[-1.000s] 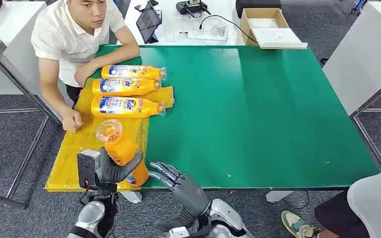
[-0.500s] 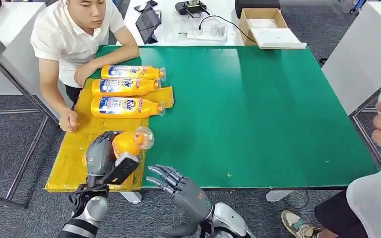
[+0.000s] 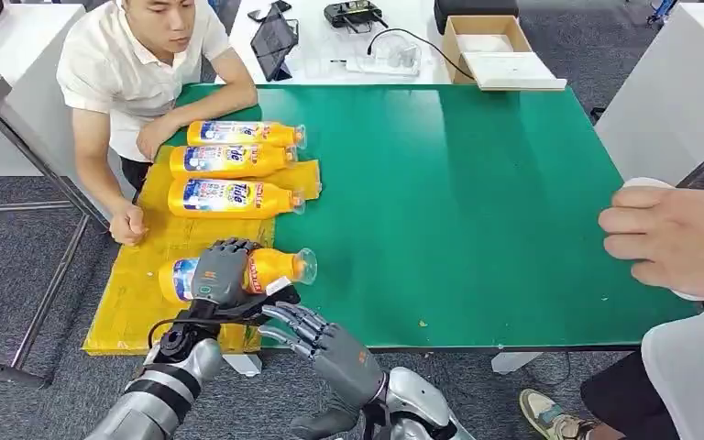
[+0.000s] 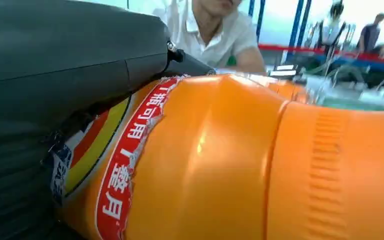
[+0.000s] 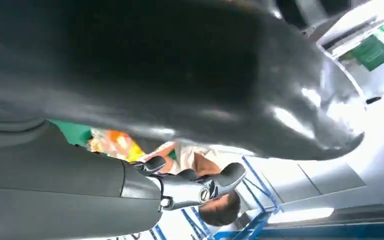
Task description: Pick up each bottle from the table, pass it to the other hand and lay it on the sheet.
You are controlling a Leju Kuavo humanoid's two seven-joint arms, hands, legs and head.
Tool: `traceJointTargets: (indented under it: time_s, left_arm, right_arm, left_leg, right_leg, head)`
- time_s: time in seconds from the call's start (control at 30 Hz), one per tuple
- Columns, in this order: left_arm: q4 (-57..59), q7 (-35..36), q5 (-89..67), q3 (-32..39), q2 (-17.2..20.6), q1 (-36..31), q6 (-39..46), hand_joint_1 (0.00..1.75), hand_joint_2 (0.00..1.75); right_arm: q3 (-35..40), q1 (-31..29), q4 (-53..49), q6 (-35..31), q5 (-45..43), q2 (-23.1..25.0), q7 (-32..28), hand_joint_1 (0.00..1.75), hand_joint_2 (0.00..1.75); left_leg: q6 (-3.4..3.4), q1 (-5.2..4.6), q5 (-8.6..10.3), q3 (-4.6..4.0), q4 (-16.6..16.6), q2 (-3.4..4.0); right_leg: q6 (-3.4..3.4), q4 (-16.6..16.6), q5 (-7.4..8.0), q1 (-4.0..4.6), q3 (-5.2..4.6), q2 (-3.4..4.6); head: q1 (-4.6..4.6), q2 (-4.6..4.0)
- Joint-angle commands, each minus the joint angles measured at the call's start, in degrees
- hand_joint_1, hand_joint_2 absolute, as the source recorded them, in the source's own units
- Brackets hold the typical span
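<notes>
**A:** What's nearest the robot?

**B:** The right hand (image 3: pixel 319 336), at the table's near edge, fingers spread and apart with nothing in them, pointing toward the left hand. Just beyond it the left hand (image 3: pixel 223 272) is wrapped over the held bottle (image 3: pixel 270 269), fingers curled across its label.

**A:** And how does that bottle lie?

**B:** On its side over the near part of the yellow sheet (image 3: pixel 137 302), clear cap toward the green, base toward the sheet's outer side. Whether it rests on the sheet or sits a little above it, I can't tell. The left wrist view shows its orange body (image 4: pixel 220 160) up close with a red-bordered label under the dark palm.

**A:** Other bottles?

**B:** Three laid bottles (image 3: pixel 234 197) farther along the sheet, side by side, caps all toward the table's middle. All are orange and capped; the level of the contents isn't readable.

**A:** Room to move?

**B:** The green table (image 3: pixel 477 202) is bare from the sheet's edge out to the right side. Bare yellow lies between the held bottle and the three-bottle row. The sheet runs along the table's left edge.

**A:** Anyone near?

**B:** A seated person (image 3: pixel 137 64) at the far left corner, a fist on the sheet's edge. Another person's hand (image 3: pixel 669 238) comes in over the right edge, holding something white. Behind the table, an open cardboard box (image 3: pixel 490 46).
</notes>
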Motion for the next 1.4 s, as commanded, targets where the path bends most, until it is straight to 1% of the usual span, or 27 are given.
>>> traceJointTargets:
  time_s: [0.03, 0.07, 0.1, 0.2, 0.23, 0.27, 0.3, 0.43, 0.47, 0.5, 0.53, 0.57, 0.6, 0.63, 0.67, 0.7, 0.77, 0.93, 1.07, 1.13, 1.17, 1.23, 1.27, 1.33, 1.37, 1.4]
  left_arm:
    - [22.14, 1.85, 0.48, -1.04, -0.96, -9.45, -7.22, 1.75, 1.75]
    - [22.47, 1.14, 1.45, -0.3, -1.23, -9.37, -7.91, 1.75, 1.75]
    - [22.57, 0.3, 2.7, 0.63, -1.55, -9.16, -8.61, 0.7, 1.75]
    - [22.57, -0.29, 3.34, 1.05, -1.59, -8.95, -8.96, 0.7, 1.75]
    - [22.57, -0.29, 3.34, 1.05, -1.59, -8.95, -8.96, 0.7, 1.75]
    - [22.43, -1.02, 4.26, 1.62, -1.67, -8.8, -9.79, 0.14, 1.75]
    - [22.2, -1.52, 4.76, 1.93, -1.74, -8.64, -10.01, 0.0, 1.75]
    - [20.14, -9.0, 14.63, 6.72, -3.17, -7.44, -16.41, 0.0, 1.75]
    - [18.71, -11.99, 18.05, 7.78, -3.67, -6.7, -18.11, 0.0, 1.75]
    - [17.62, -13.8, 20.01, 8.01, -4.0, -6.06, -18.79, 0.0, 1.75]
    - [15.54, -16.36, 23.93, 8.64, -4.64, -4.85, -20.01, 0.0, 1.75]
    - [13.29, -19.04, 27.23, 9.3, -5.22, -3.62, -20.88, 0.0, 1.75]
    - [10.7, -20.14, 30.44, 8.69, -5.41, -2.08, -21.91, 0.0, 1.75]
    - [9.13, -20.2, 31.44, 7.88, -5.4, -1.08, -21.92, 0.0, 1.75]
    - [8.24, -19.86, 31.77, 7.39, -5.3, -0.68, -21.83, 0.0, 1.75]
    - [5.29, -20.41, 33.69, 6.13, -5.12, 0.76, -20.25, 0.0, 1.75]
    - [3.4, -20.65, 34.82, 5.41, -5.16, 1.7, -19.98, 0.0, 1.75]
    - [3.4, -20.65, 34.82, 5.41, -5.16, 1.7, -19.98, 0.0, 1.75]
    - [3.02, -20.35, 35.2, 5.06, -4.88, 1.78, -20.11, 0.0, 1.75]
    - [0.52, -21.53, 38.34, 4.27, -4.75, 2.93, -20.06, 0.0, 1.75]
    - [-2.84, -22.78, 40.92, 4.32, -4.95, 4.44, -19.84, 0.0, 1.75]
    - [-15.12, -25.52, 55.96, 6.79, -6.65, 9.97, -24.45, 0.0, 1.75]
    - [-19.42, -25.37, 60.7, 6.39, -6.67, 11.76, -25.58, 0.0, 1.75]
    - [-27.89, -26.4, 72.27, 6.13, -7.72, 15.06, -25.45, 0.0, 1.75]
    - [-30.47, -25.95, 75.44, 5.01, -7.45, 15.94, -25.4, 0.0, 1.75]
    - [-32.59, -26.53, 78.15, 4.85, -7.8, 16.84, -25.23, 0.0, 1.75]
  right_arm:
    - [1.45, -2.65, 5.72, 1.08, -0.85, 0.9, -0.45, 0.0, 0.0]
    - [1.27, -2.47, 5.81, 1.07, -0.94, 0.93, -0.49, 0.0, 0.0]
    - [1.07, -2.27, 5.88, 1.02, -1.06, 0.96, -0.53, 0.0, 0.0]
    - [0.96, -2.11, 5.96, 0.91, -1.12, 0.94, -0.61, 0.0, 0.0]
    - [0.96, -2.11, 5.96, 0.91, -1.12, 0.94, -0.61, 0.0, 0.0]
    - [0.87, -2.06, 6.07, 0.87, -1.12, 0.97, -0.64, 0.0, 0.0]
    - [0.83, -2.03, 6.1, 0.88, -1.13, 0.97, -0.65, 0.0, 0.0]
    - [0.95, -2.21, 7.15, 0.41, -1.3, 0.94, -1.21, 0.0, 0.0]
    - [1.08, -2.38, 7.57, 0.19, -1.48, 0.94, -1.51, 0.0, 0.0]
    - [1.15, -2.42, 7.79, 0.06, -1.68, 0.92, -1.66, 0.0, 0.0]
    - [1.27, -2.37, 8.05, -0.2, -2.02, 0.82, -1.87, 0.0, 0.0]
    - [1.32, -2.21, 8.14, -0.51, -2.19, 0.69, -1.95, 0.0, 0.0]
    - [1.34, -2.03, 8.36, -0.71, -2.46, 0.49, -2.08, 0.0, 0.0]
    - [1.27, -1.81, 8.21, -0.91, -2.52, 0.32, -2.18, 0.0, 0.0]
    - [1.3, -1.68, 8.28, -0.96, -2.52, 0.22, -2.26, 0.0, 0.0]
    - [1.16, -1.36, 8.09, -0.97, -2.6, 0.11, -2.32, 0.0, 0.0]
    - [1.05, -1.1, 7.81, -0.98, -2.62, -0.04, -2.33, 0.0, 0.0]
    - [1.05, -1.1, 7.81, -0.98, -2.62, -0.04, -2.33, 0.0, 0.0]
    - [1.06, -1.09, 7.69, -0.92, -2.62, 0.0, -2.33, 0.0, 0.0]
    - [0.78, -0.81, 7.6, -0.99, -2.6, -0.05, -2.23, 0.0, 0.0]
    - [0.58, -0.46, 7.46, -1.27, -2.47, -0.15, -2.16, 0.0, 0.0]
    - [-0.28, 1.03, 6.0, -2.93, -3.27, -0.07, -3.28, 0.0, 0.0]
    - [-0.65, 1.68, 4.92, -3.51, -3.94, -0.09, -3.88, 0.0, 1.75]
    - [-2.69, 4.07, 0.33, -7.35, -7.51, 0.63, -6.91, 0.0, 1.75]
    - [-2.93, 4.89, -2.07, -8.2, -9.39, 0.47, -6.91, 0.0, 1.75]
    - [-3.41, 5.95, -5.68, -8.15, -14.16, 0.7, -6.91, 0.0, 1.75]
  left_leg:
    - [-0.08, 0.04, 0.03, 0.17, -0.05, 0.13]
    - [-0.05, 0.02, 0.02, 0.23, -0.06, 0.1]
    - [-0.12, 0.08, 0.06, 0.26, -0.07, 0.18]
    - [-0.06, 0.01, 0.02, 0.33, -0.07, 0.14]
    - [-0.1, 0.06, 0.04, 0.36, -0.09, 0.23]
    - [-0.08, 0.04, 0.02, 0.4, -0.08, 0.18]
    - [-0.11, 0.06, 0.05, 0.45, -0.13, 0.25]
    - [-0.09, 0.08, 0.04, 0.48, -0.11, 0.25]
    - [-0.06, 0.05, 0.03, 0.47, -0.08, 0.16]
    - [-0.08, 0.08, 0.06, 0.46, -0.11, 0.17]
    - [-0.05, 0.02, 0.05, 0.49, -0.1, 0.02]
    - [-0.07, 0.05, 0.07, 0.51, -0.13, 0.08]
    - [-0.05, 0.0, 0.06, 0.56, -0.12, 0.01]
    - [-0.07, 0.03, 0.07, 0.58, -0.14, 0.12]
    - [-0.03, -0.04, 0.03, 0.59, -0.08, 0.01]
    - [-0.06, 0.0, 0.07, 0.55, -0.11, 0.08]
    - [-0.08, -0.01, 0.08, 0.51, -0.1, 0.05]
    - [-0.05, -0.03, 0.03, 0.49, -0.04, -0.06]
    - [-0.08, 0.03, 0.03, 0.44, -0.06, 0.02]
    - [-0.04, -0.01, 0.04, 0.36, -0.05, -0.03]
    - [-0.08, 0.04, 0.04, 0.35, -0.05, 0.03]
    - [-0.04, 0.01, 0.01, 0.33, -0.04, 0.01]
    - [-0.02, -0.02, 0.01, 0.29, -0.02, -0.02]
    - [-0.04, 0.02, -0.03, 0.18, 0.04, 0.03]
    - [-0.03, -0.01, -0.01, 0.11, 0.04, -0.04]
    - [-0.06, 0.02, -0.06, 0.02, 0.11, -0.05]
  right_leg:
    - [-0.11, -0.06, 0.06, 0.06, 0.14, 0.05]
    - [-0.08, -0.04, 0.03, 0.03, 0.2, 0.03]
    - [-0.15, -0.09, 0.09, 0.09, 0.24, 0.05]
    - [-0.08, -0.04, 0.04, 0.02, 0.27, 0.07]
    - [-0.13, -0.09, 0.1, 0.07, 0.29, 0.13]
    - [-0.11, -0.06, 0.06, 0.05, 0.33, 0.1]
    - [-0.15, -0.14, 0.12, 0.08, 0.38, 0.13]
    - [-0.13, -0.13, 0.11, 0.09, 0.42, 0.13]
    - [-0.08, -0.08, 0.07, 0.05, 0.44, 0.06]
    - [-0.12, -0.15, 0.11, 0.09, 0.46, 0.06]
    - [-0.08, -0.1, 0.07, 0.03, 0.5, -0.02]
    - [-0.11, -0.16, 0.11, 0.06, 0.54, -0.01]
    - [-0.07, -0.11, 0.08, 0.01, 0.62, -0.09]
    - [-0.1, -0.16, 0.13, 0.04, 0.63, -0.01]
    - [-0.05, -0.06, 0.05, -0.03, 0.65, -0.07]
    - [-0.1, -0.14, 0.12, 0.01, 0.62, -0.06]
    - [-0.12, -0.13, 0.11, 0.01, 0.57, -0.09]
    - [-0.08, -0.04, 0.02, 0.0, 0.53, -0.16]
    - [-0.13, -0.08, 0.05, 0.06, 0.45, -0.13]
    - [-0.07, -0.05, 0.03, 0.02, 0.37, -0.15]
    - [-0.12, -0.09, 0.06, 0.07, 0.38, -0.12]
    - [-0.08, -0.06, 0.03, 0.03, 0.35, -0.12]
    - [-0.05, -0.02, 0.01, 0.0, 0.31, -0.14]
    - [-0.08, 0.0, -0.02, 0.04, 0.21, -0.14]
    - [-0.06, 0.03, -0.02, 0.01, 0.14, -0.18]
    - [-0.09, 0.07, -0.06, 0.04, 0.07, -0.21]
  head:
    - [-0.02, 0.02]
    - [0.0, 0.0]
    - [-0.02, 0.02]
    - [0.0, 0.02]
    - [-0.02, 0.02]
    - [-0.02, 0.02]
    - [-0.02, 0.02]
    - [-0.02, 0.02]
    - [-0.02, 0.02]
    - [0.0, 0.02]
    - [-0.04, 0.0]
    - [0.0, 0.0]
    - [-0.02, 0.02]
    - [-0.02, 0.02]
    - [-0.02, 0.02]
    - [0.0, 0.0]
    - [0.0, 0.02]
    - [-0.02, 0.0]
    - [-0.02, 0.02]
    - [-0.02, 0.02]
    - [-0.02, 0.0]
    - [-0.02, 0.0]
    - [0.0, 0.02]
    - [-0.02, 0.02]
    - [-0.02, 0.02]
    - [0.0, 0.02]
